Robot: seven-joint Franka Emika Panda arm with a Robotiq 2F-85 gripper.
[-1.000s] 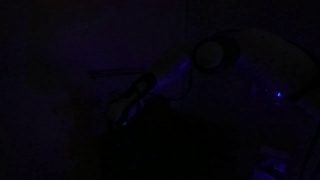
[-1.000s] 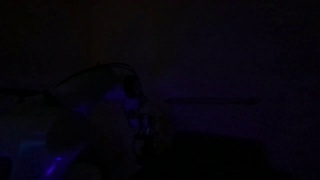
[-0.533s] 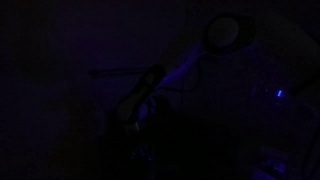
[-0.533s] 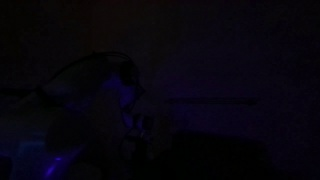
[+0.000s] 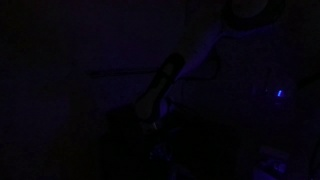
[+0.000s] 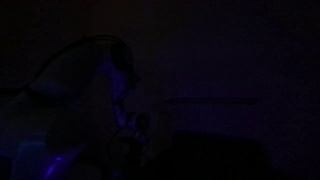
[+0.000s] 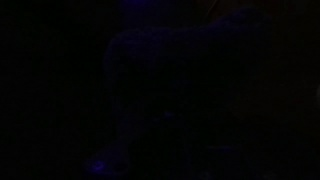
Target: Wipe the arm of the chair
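The room is almost fully dark. In both exterior views I make out only the dim outline of my arm, lit faintly blue. My gripper (image 5: 152,122) hangs at the end of the arm, pointing down; it also shows faintly in the exterior view (image 6: 130,135). I cannot tell whether its jaws are open or shut, or whether they hold anything. The chair and its arm are not distinguishable in the dark. The wrist view is nearly black, with only a vague dark shape (image 7: 170,90).
A small blue indicator light (image 5: 279,95) glows at the right. A dim blue glow (image 6: 55,160) lies at the lower left. A faint horizontal edge (image 6: 210,101) runs across the background. Nothing else is readable.
The arm has moved: in one exterior view the wrist and gripper shifted right and slightly up, and the elbow joint rose toward the top edge. In the other view the arm rose.
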